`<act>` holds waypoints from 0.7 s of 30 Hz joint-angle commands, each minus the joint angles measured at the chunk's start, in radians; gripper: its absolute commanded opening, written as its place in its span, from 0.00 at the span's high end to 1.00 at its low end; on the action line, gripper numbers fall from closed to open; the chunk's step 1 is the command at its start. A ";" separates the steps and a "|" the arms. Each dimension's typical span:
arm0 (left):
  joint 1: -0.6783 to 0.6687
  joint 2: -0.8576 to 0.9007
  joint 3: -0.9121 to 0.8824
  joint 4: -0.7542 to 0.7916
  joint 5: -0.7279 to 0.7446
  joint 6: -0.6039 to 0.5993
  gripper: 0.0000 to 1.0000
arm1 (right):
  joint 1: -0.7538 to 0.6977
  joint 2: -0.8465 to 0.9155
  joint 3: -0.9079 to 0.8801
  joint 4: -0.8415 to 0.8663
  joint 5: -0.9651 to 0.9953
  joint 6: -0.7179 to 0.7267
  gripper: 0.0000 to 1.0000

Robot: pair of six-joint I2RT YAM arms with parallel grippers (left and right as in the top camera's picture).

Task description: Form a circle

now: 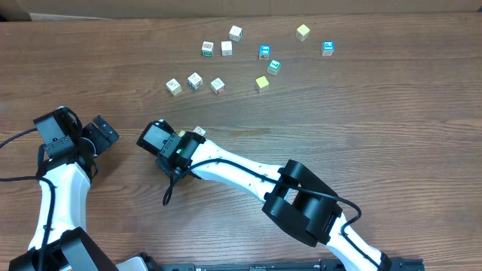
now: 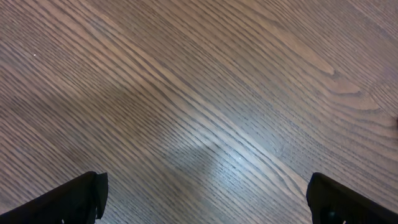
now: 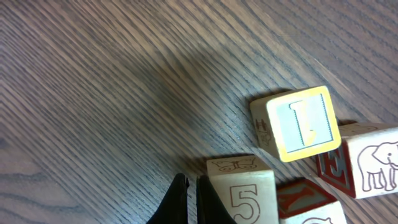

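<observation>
Your right claw (image 3: 189, 200) was clenched, its two dark fingers pressed together with nothing between them. It sat low over the desk (image 1: 376, 113), its tips just beside the left face of the cube printed with a 5 (image 3: 244, 190); I could not tell whether they touched it.

The circle (image 3: 292, 190) lay right there, at the lower right of the right wrist view. Four small cubes were packed close together:
- the 5 cube
- a yellow-rimmed cube (image 3: 301, 123) above and to its right
- a cube with a red E and an elephant (image 3: 370, 163) at the right edge
- a cube with red print, half cut off at the bottom

From overhead, your right arm hid most of the group, and only one pale cube (image 1: 199, 131) peeked out beside the wrist, left of the desk's middle.

The loose cubes (image 1: 227, 48) lay scattered along the far side of the desk, well apart from the circle.

Your left claw (image 2: 205, 196) was released, its jaws spread wide over bare wood, holding nothing. It hung near the left edge of the desk, apart from every cube.
</observation>
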 commanded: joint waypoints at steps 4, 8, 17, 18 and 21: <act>0.003 -0.015 -0.002 0.001 0.003 -0.009 0.00 | -0.010 -0.020 0.115 -0.042 -0.027 -0.004 0.96; 0.004 -0.015 -0.002 0.001 0.003 -0.009 0.00 | -0.034 -0.071 0.230 -0.094 -0.027 -0.001 0.96; 0.003 -0.015 -0.002 0.001 0.003 -0.009 0.00 | -0.146 -0.109 0.249 -0.286 -0.027 0.149 0.96; 0.003 -0.015 -0.002 0.001 0.003 -0.009 0.01 | -0.157 -0.109 0.240 -0.309 -0.028 0.166 0.96; 0.004 -0.015 -0.002 0.001 0.003 -0.009 0.00 | -0.188 -0.109 0.195 -0.371 -0.072 0.188 0.96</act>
